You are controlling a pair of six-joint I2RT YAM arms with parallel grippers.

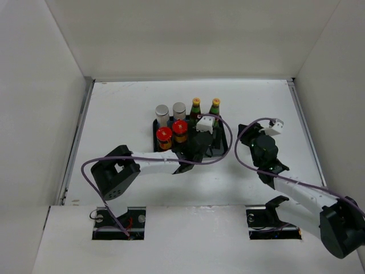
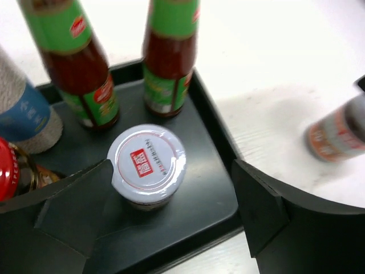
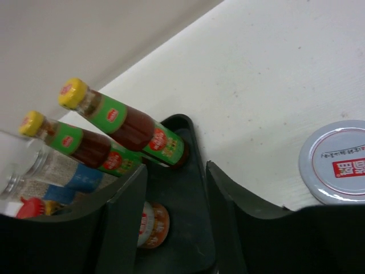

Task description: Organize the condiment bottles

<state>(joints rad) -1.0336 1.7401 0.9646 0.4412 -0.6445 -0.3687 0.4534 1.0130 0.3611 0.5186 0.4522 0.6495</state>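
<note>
Left gripper (image 2: 174,194): jaws stand wide apart, one finger on each side of a white-lidded jar (image 2: 147,165) and gripping nothing. The near finger is at or just beside the jar; the far finger is clear of it. The jar stands upright on the floor of the tray (image 2: 219,134), at the front right.

Right gripper (image 3: 175,188): fingers apart with nothing between them, pointed at the tray's right end from over the table (image 1: 125,114). A second white-lidded jar (image 3: 336,162) stands on the table just outside its right finger, not between the jaws. The left wrist view shows this jar blurred, off the tray to its right.

Tray contents, top view:
- back row: two grey-topped jars (image 1: 162,112) on the left and two green bottles (image 1: 195,108) on the right
- front row: two red-lidded jars (image 1: 164,137) on the left and the one white-lidded jar, under the left wrist

All stand upright, and like kinds sit side by side.

Contents:
- green bottles: dark red-brown sauce
- grey-topped jars: pale grains behind a blue label
- red-lidded jars: amber
- white-lidded jars: cannot tell, as the label covers the glass

Progress, as judged: seven of eight are placed. What is left is the second white-lidded jar, which belongs beside its twin. The tray's front right shows bare floor, so it should fit. The left gripper needs to clear that spot first.
</note>
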